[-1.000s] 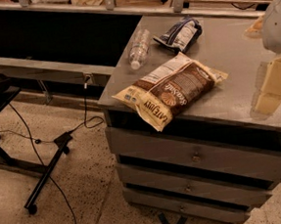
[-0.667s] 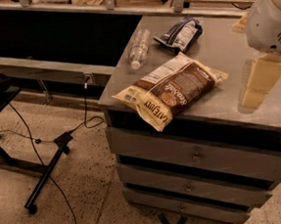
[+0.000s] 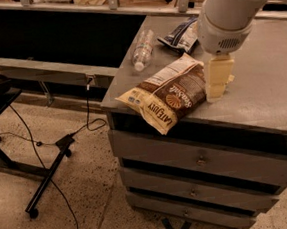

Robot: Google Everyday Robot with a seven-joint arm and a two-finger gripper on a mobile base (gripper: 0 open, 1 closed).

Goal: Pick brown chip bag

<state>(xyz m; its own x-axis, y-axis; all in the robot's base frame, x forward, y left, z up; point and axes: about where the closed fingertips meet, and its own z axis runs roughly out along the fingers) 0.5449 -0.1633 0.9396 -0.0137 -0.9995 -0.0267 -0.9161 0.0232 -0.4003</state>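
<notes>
Camera view: finding the gripper (image 3: 216, 92) hanging tip-down from the white arm (image 3: 225, 14), low over the grey counter top (image 3: 272, 95) and just beside the right edge of the brown chip bag (image 3: 174, 96).

Comparing with a second ago: sitting then at the right border of the frame, well apart from the bag; then coming partway in; now standing right by the bag's dark middle panel. Closing that gap leftward and, seemingly, dropping lower too. Not being able to tell whether touching the bag or merely next to it. Not being able to tell the gripper's opening either, with only one cream block showing from this angle. Apparently having hold of nothing as yet.

Finding the bag itself staying put: lying flat and slantwise near the counter's front left corner. Poking one cream end out past the front edge above the drawers (image 3: 202, 159). Pointing the other end right toward the gripper, with the clear water bottle (image 3: 142, 50) and the smaller blue-and-white bag (image 3: 183, 35) both lying farther back and apart from it.

Reading all this as the approach nearly ending and the grasp not yet beginning. Judging the next move as needing a small shift left over the crinkly panel, then settling down around a fold. Risking, otherwise, nudging the bag farther off the already overhung front edge.
</notes>
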